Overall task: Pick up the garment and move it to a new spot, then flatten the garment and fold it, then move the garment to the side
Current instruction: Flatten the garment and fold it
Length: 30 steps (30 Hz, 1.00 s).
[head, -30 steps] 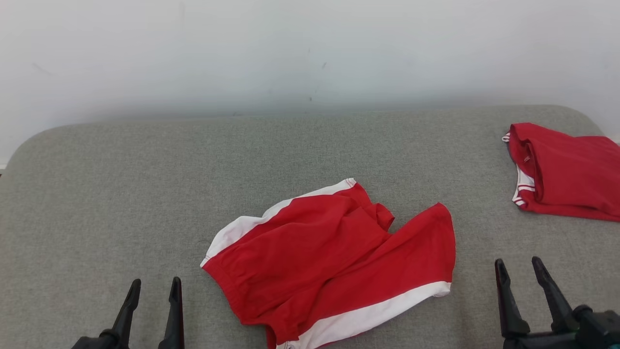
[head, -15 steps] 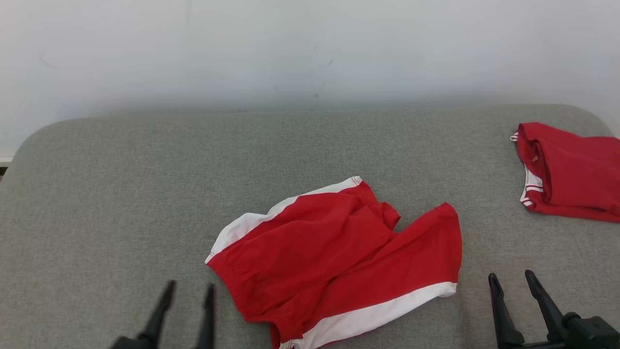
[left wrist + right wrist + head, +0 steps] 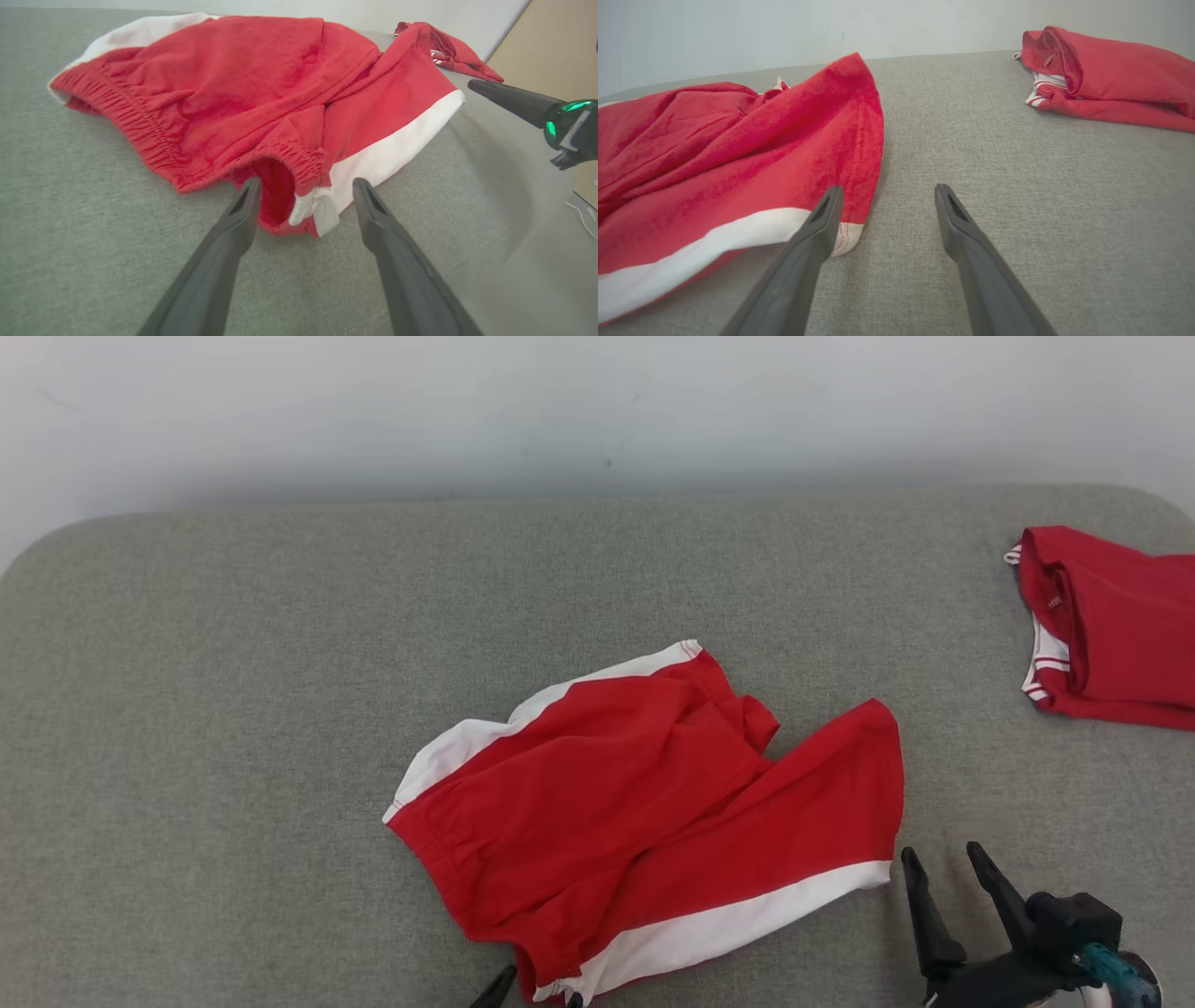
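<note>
Grey cloth covers the surface (image 3: 233,709), and a pale wall (image 3: 373,411) stands behind it. At the bottom middle of the head view, the left hand (image 3: 306,183) is wide open and holds nothing. In its own wrist view, its two dark fingers (image 3: 233,219) point at the near corner of the red shorts (image 3: 644,812). The stretchy waist and a bit of white band sit right between the tips. I cannot tell if the tips touch the cloth. The right hand (image 3: 941,851) is at the lower right of the head view. It is wide open too, with nothing in it. It is just beside the white-edged corner of the shorts. In its own wrist view, one finger tip sits in front of that corner. The shorts lie crumpled in the middle of the surface, with a white band along the top left and another along the bottom right. Well apart, at the upper right edge, lies a second red garment (image 3: 1111,625) with thin white stripes.
</note>
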Tool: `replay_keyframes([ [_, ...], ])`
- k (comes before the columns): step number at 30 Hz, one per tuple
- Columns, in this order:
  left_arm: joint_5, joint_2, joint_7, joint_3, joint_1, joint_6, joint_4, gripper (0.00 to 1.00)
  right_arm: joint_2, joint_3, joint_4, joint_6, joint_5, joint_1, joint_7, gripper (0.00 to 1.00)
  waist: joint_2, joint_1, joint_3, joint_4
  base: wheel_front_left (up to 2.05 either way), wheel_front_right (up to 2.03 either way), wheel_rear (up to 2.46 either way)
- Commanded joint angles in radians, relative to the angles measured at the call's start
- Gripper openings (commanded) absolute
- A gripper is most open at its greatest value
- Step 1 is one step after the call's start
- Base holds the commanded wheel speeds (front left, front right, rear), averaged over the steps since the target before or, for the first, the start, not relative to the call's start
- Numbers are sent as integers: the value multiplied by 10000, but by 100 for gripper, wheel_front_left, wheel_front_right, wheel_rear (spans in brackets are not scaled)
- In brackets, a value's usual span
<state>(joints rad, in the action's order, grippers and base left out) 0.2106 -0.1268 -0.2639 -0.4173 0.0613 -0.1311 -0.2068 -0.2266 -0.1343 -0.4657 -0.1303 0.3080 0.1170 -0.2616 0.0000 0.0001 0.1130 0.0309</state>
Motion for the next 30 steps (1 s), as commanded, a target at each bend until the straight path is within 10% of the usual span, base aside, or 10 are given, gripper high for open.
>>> replay_keyframes([
  [1, 29, -54, 3, -103, -225, 16, -180, 100, 69, -56, -161, -2, 88, 168, -39, 100, 0, -1, 263, -36, 0, 0, 0],
  [13, 608, 108, 3, -782, -1402, 16, -1606, 100, 683, -612, -1721, -2, 354, 828, -8, 100, 0, -1, 668, 35, 0, 0, 0],
  [14, 653, 125, 3, -820, -1437, 15, -1665, 98, 748, -648, -1853, -2, 364, 827, -4, 100, 0, -1, 669, 42, 0, 0, 0],
  [15, 668, 145, 3, -863, -1473, 15, -1718, 75, 823, -687, -1985, -3, 413, 847, 12, 100, 0, -1, 670, 51, 0, 0, 0],
  [16, 675, 156, 3, -888, -1516, 15, -1772, 47, 901, -711, -2072, -3, 475, 893, 21, 81, 0, -1, 669, 52, 0, 0, 0],
  [18, 779, 188, 3, -917, -1568, 15, -1853, 11, 1052, -940, -2309, -15, 647, 935, 29, 0, 0, -1, 651, 42, 0, 0, 0],
  [19, 851, 225, 3, -900, -1593, 15, -1830, 0, 1092, -1053, -2349, -15, 701, 984, 30, 0, 0, -1, 628, 39, 0, 0, 0],
  [30, 1075, 266, 3, 336, -1385, 15, -591, 0, 418, -665, -469, -12, 1004, 520, -19, 0, 0, -1, 299, -308, 0, 0, 0],
])
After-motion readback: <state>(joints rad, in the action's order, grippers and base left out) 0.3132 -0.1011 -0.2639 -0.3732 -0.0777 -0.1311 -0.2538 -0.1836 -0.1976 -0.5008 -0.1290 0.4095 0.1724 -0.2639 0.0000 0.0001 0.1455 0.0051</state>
